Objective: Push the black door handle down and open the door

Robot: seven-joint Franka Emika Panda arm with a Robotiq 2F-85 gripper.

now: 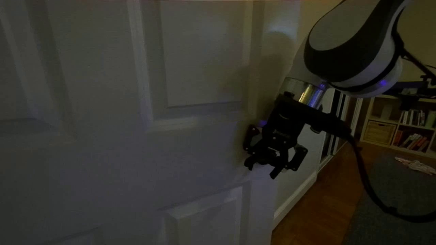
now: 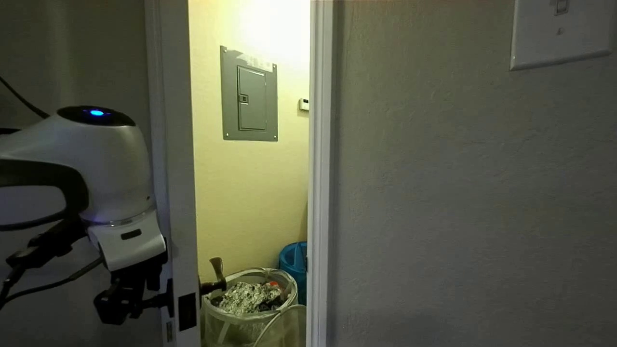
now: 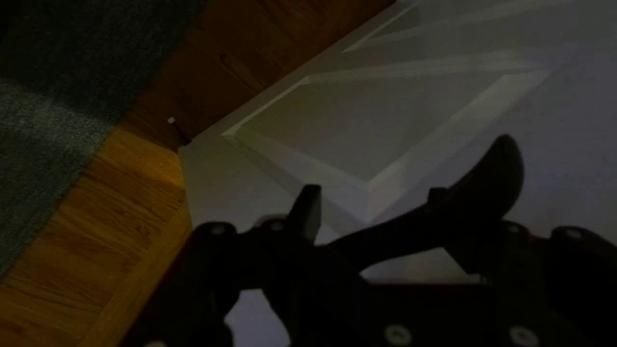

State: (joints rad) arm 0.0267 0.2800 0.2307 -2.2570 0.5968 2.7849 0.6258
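The door (image 1: 197,149) is white with raised panels and fills much of an exterior view. In an exterior view its edge (image 2: 178,202) stands away from the frame, so the door is ajar. The black door handle (image 3: 400,236) crosses between my gripper's fingers in the wrist view, its rounded end by the right finger. My gripper (image 3: 372,197) is open, with a wide gap between the fingers, around the lever. In an exterior view the gripper (image 1: 263,167) is tilted down close to the door and mostly hides the handle. The handle's stem (image 2: 156,301) also shows beside the gripper.
Beyond the gap are a basket (image 2: 289,282) with crumpled foil, a blue bin (image 2: 291,262) and a grey electrical panel (image 2: 250,99). The door frame (image 2: 320,168) stands right of the gap. A far-side handle (image 2: 218,277) sticks out. A rug (image 1: 398,204) and bookshelf (image 1: 381,119) lie behind the arm.
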